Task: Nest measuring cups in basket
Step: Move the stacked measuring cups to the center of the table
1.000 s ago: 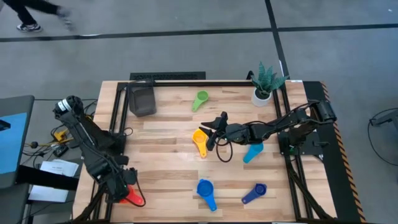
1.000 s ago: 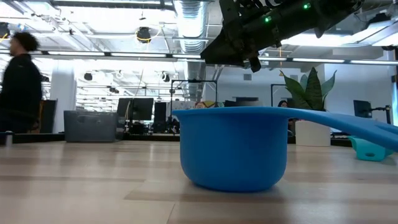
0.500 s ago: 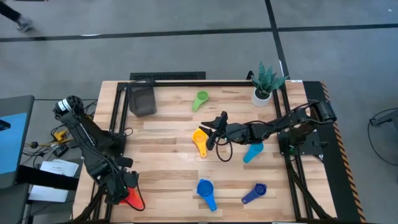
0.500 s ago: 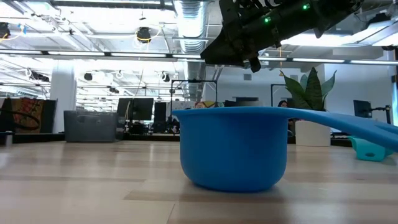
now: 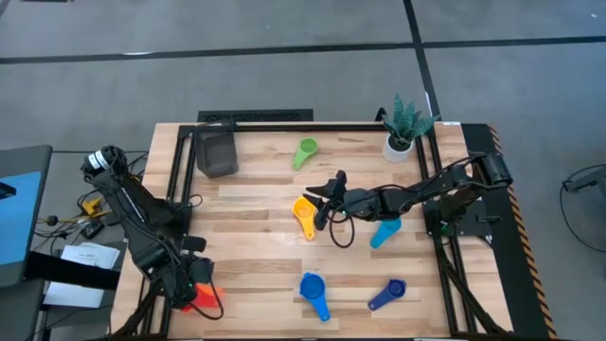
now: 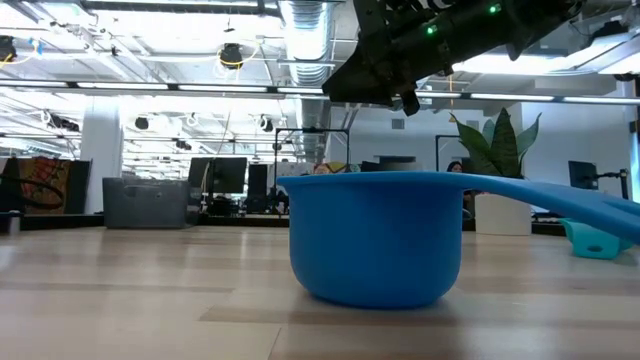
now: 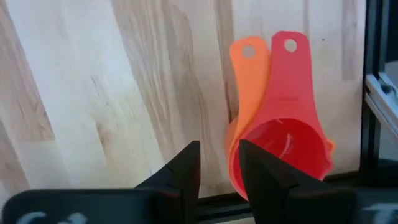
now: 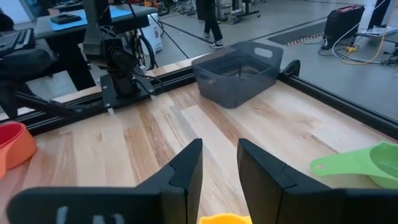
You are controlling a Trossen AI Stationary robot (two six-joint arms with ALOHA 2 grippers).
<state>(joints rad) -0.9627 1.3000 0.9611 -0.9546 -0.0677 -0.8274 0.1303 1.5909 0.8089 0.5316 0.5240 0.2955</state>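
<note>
A red cup (image 7: pixel 283 146) sits nested in an orange cup (image 7: pixel 245 74) at the table's near left corner (image 5: pixel 204 299). My left gripper (image 7: pixel 219 155) hovers just beside their bowls, slightly open and empty. My right gripper (image 5: pixel 327 199) hangs above the yellow cup (image 5: pixel 305 214) at mid-table, slightly open and empty (image 8: pixel 219 152). The green cup (image 5: pixel 305 152) lies at the far middle, the light blue cup (image 5: pixel 383 232) to the right, and the blue cup (image 5: pixel 314 292) and dark blue cup (image 5: pixel 386 295) near the front edge. The dark basket (image 5: pixel 216 152) stands at the far left.
A white pot with a green plant (image 5: pixel 405 128) stands at the far right corner. A black metal frame (image 5: pixel 312 126) runs round the table's edges. Bare wood lies between the basket and the near left corner. The blue cup (image 6: pixel 375 235) fills the low view's foreground.
</note>
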